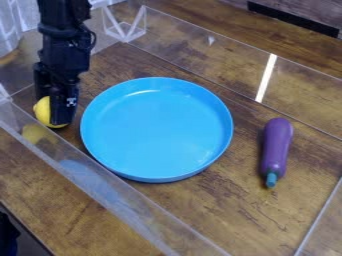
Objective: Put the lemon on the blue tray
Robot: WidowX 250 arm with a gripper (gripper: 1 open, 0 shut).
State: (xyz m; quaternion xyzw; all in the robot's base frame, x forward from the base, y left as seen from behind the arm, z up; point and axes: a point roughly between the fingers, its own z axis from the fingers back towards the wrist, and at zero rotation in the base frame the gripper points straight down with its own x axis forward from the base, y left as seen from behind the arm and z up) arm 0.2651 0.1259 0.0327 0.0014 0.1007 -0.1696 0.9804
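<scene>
No legible text or labels

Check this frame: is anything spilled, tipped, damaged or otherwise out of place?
Nothing stands out. The blue tray sits flat and empty, the eggplant lies intact to its right, and the hand is down around the lemon left of the tray.

Arm (62, 40) upright, jaws pointing down, partly closed.

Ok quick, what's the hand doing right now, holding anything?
Hand: closed on the lemon, down at the table left of the blue tray.
</scene>
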